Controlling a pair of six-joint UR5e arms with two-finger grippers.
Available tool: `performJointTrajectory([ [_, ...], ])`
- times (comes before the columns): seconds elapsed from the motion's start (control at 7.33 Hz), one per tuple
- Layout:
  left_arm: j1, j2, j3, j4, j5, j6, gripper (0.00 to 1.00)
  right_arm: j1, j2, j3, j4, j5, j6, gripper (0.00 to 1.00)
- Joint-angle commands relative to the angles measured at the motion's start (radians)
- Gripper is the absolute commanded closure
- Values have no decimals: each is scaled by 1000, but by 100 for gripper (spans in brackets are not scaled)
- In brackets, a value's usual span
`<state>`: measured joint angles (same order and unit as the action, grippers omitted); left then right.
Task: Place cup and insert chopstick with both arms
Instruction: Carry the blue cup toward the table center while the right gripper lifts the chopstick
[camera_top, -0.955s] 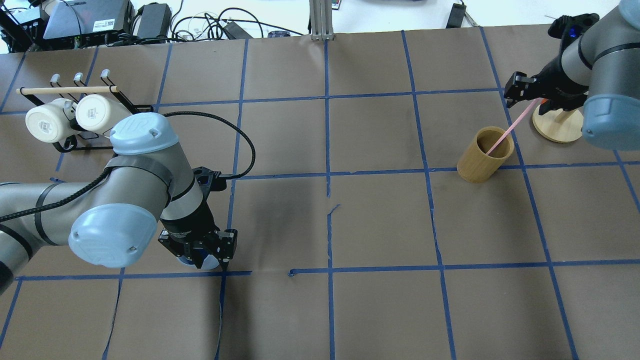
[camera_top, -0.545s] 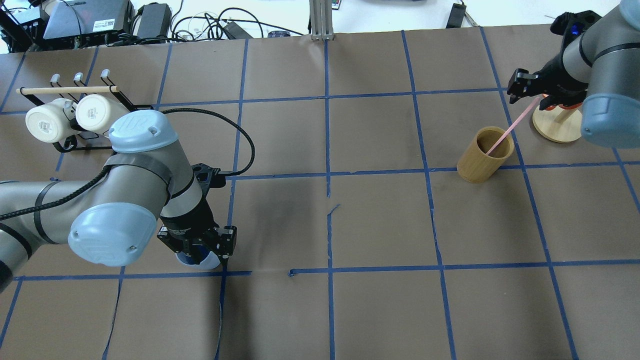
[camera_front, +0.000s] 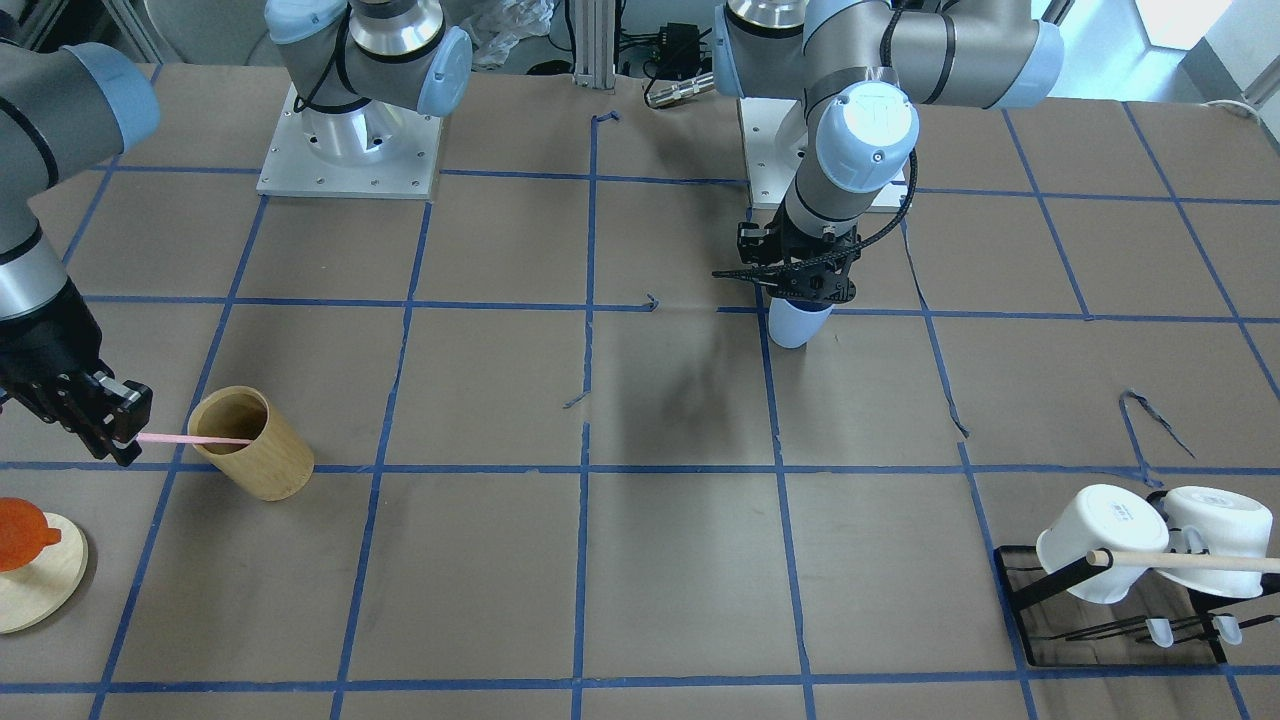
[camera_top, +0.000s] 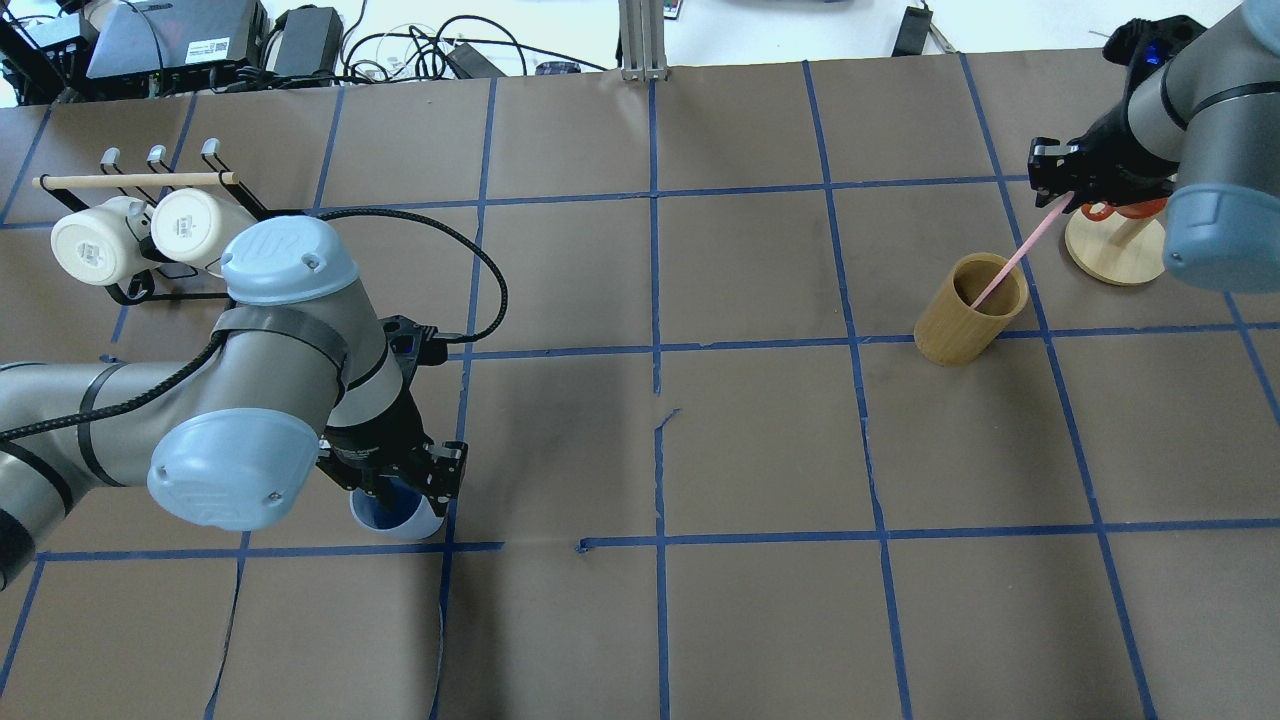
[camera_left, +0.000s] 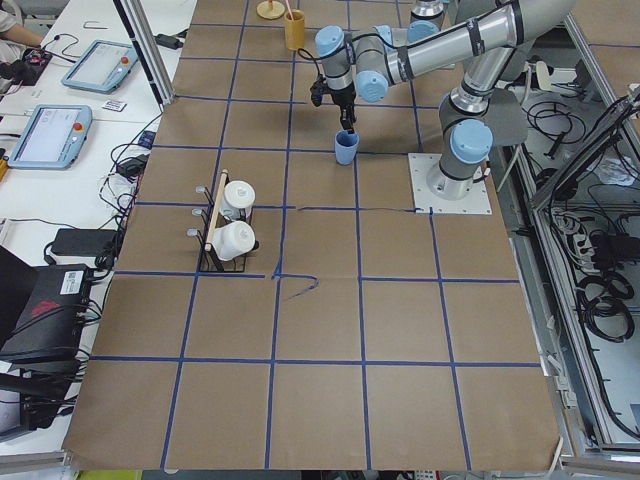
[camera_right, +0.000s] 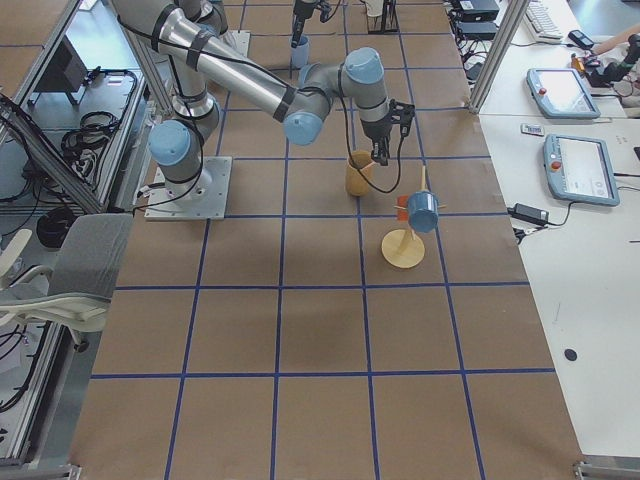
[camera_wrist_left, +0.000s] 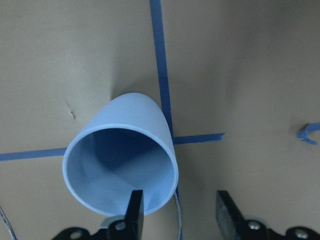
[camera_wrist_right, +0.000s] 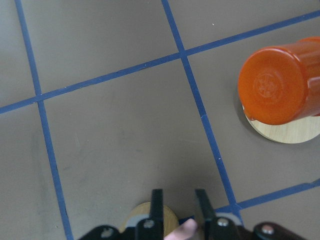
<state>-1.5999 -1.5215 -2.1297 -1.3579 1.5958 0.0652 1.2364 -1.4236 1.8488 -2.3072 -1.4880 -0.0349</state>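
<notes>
On the left, nearer the robot than the mug rack (camera_top: 125, 292), the blue cup (camera_front: 798, 325) stands upright, mouth up, on a tape crossing. The left gripper (camera_wrist_left: 177, 196) hangs over it spread wide, holding nothing, with one finger over its mouth and one outside the rim. A broad stretch of taped brown paper (camera_top: 760, 430) separates it from the bamboo holder (camera_top: 955, 330) on the right. The pink chopstick (camera_top: 1015, 258) leans out of that holder, slanting up toward the wooden stand (camera_top: 1100, 262) just beside, its top end between the right gripper's (camera_wrist_right: 179, 195) narrowly parted fingers; whether they pinch it I cannot tell.
</notes>
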Motion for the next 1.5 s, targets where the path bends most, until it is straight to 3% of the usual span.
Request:
performJointTrajectory([
  [0.0, 0, -8, -16, 2, -2, -2, 59, 0, 0, -8, 2, 0, 1, 72],
  [0.27, -2, -14, -16, 2, 0, -1, 66, 0, -1, -8, 3, 2, 1, 74],
  [0.55, -6, -19, -18, 2, 4, 4, 85, 0, -1, -8, 5, 2, 1, 74],
  [0.68, -6, -19, -16, 2, 12, 2, 94, 0, -5, -8, 5, 3, 1, 88],
  [0.82, -6, -19, -12, 2, 18, 2, 100, 0, -8, -10, 5, 5, 1, 91],
  [1.36, -5, -25, 60, 3, -8, -66, 100, 3, -17, -42, 17, 31, 7, 94],
])
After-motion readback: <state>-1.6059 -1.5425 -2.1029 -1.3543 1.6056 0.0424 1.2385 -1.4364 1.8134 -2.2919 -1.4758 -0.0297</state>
